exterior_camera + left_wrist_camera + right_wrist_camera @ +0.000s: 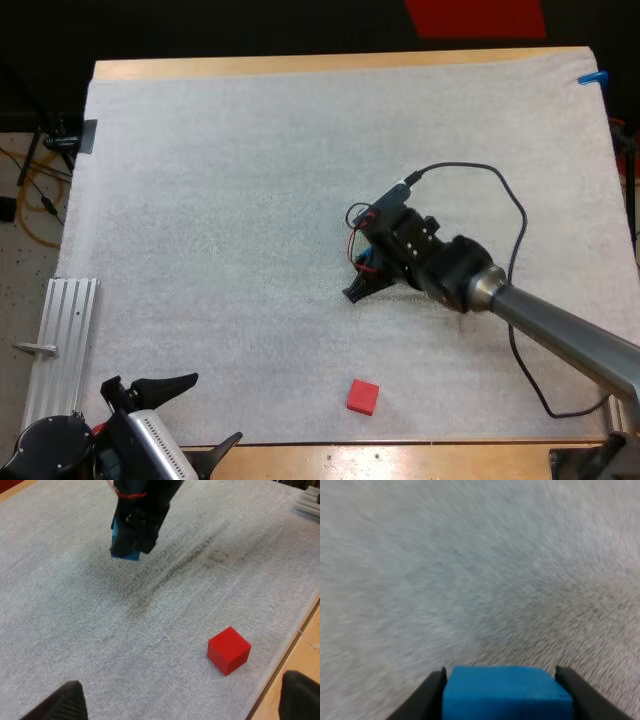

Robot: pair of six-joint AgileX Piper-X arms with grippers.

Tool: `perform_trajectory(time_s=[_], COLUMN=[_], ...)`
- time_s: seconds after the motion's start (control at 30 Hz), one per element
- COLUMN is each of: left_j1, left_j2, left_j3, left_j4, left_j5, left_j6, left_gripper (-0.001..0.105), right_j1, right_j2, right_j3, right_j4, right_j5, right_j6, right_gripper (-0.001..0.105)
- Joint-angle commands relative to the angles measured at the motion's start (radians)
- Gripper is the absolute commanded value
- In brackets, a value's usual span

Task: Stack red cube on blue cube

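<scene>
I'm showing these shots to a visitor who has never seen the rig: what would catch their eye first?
First, the blue cube, clamped in the right gripper around the middle of the white mat. Next, the red cube, lying alone near the mat's near edge, with the left gripper open at the table's near left corner.

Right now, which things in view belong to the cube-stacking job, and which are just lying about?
Job in hand:
red cube, loose on the white mat
blue cube, clamped in the right gripper
left gripper, open

Lying about:
ribbed metal rail at the mat's near left corner
</scene>
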Motion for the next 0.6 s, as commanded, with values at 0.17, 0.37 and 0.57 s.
perform_trajectory(time_s=[0.17,0.37,0.57], left_j1=[-0.002,-0.002,-0.002], left_j2=[0.001,0.001,0.001], left_j3=[-0.004,-0.004,-0.004], left_j4=[0.001,0.001,0.001], left_j5=[-0.009,-0.009,-0.009], left_j6=[-0.009,-0.009,-0.009], left_gripper=[0.075,0.075,0.075], right_j1=[-0.056,-0.061,-0.056], right_j2=[0.12,0.161,0.124], right_j3=[-0.103,-0.145,-0.197], right_j4=[-0.011,-0.011,0.029], right_j5=[-0.01,-0.01,-0.01], right_j6=[-0.059,-0.064,-0.054], right_gripper=[0.044,0.06,0.059])
